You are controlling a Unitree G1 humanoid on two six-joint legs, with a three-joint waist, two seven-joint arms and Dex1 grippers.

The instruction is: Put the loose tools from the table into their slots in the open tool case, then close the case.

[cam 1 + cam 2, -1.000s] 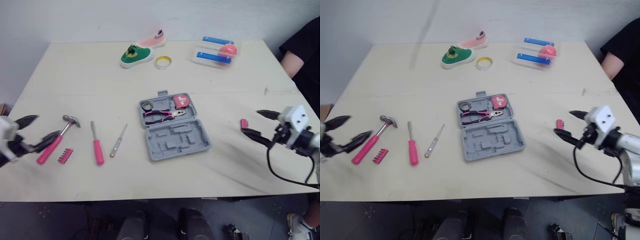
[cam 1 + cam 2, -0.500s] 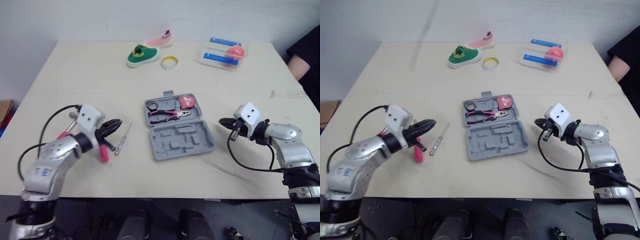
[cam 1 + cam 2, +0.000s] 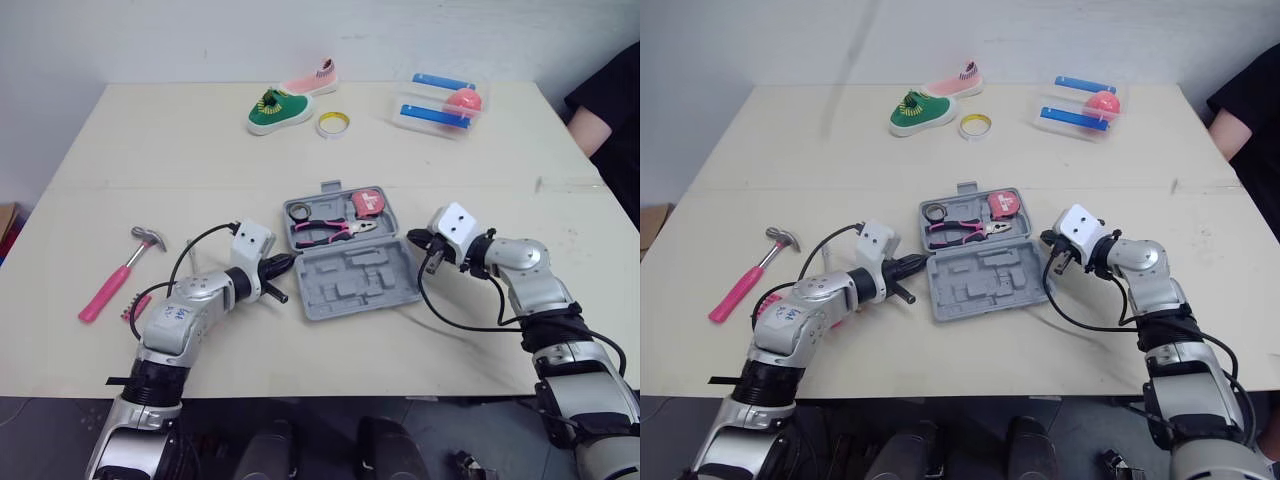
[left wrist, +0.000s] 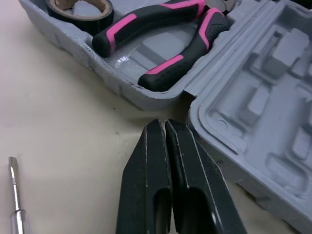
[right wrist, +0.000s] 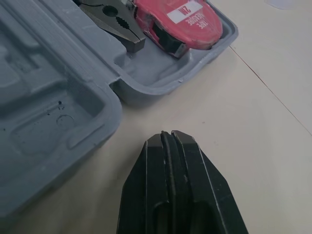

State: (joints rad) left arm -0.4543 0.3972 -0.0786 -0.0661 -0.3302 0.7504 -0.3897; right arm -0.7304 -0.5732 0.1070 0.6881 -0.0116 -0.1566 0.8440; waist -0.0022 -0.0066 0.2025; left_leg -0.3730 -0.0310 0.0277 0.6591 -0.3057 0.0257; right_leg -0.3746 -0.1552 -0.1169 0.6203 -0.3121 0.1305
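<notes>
The grey tool case (image 3: pixel 372 292) lies open mid-table. Its far half holds a black tape roll (image 3: pixel 296 211), pink-and-black pliers (image 3: pixel 330 228) and a red tape measure (image 3: pixel 365 201); the moulded slots of the near half are bare. My left gripper (image 3: pixel 290 260) is shut with nothing in it, its tip at the case's left edge (image 4: pixel 146 100). My right gripper (image 3: pixel 413 238) is shut and empty beside the case's right edge (image 5: pixel 146 92). A pink-handled hammer (image 3: pixel 118 282) lies far left. A thin screwdriver shaft (image 4: pixel 14 195) lies by the left gripper.
At the back of the table stand a green shoe (image 3: pixel 272 110), a pink shoe (image 3: pixel 308 80), a yellow tape ring (image 3: pixel 328 124) and a clear box (image 3: pixel 440 103) with blue bars and a pink ball. A person's arm (image 3: pixel 600 115) shows at the right edge.
Both arms have swung in from the table's sides to the case, one at each side of it. Both grippers went from open to shut. The camera shifted slightly.
</notes>
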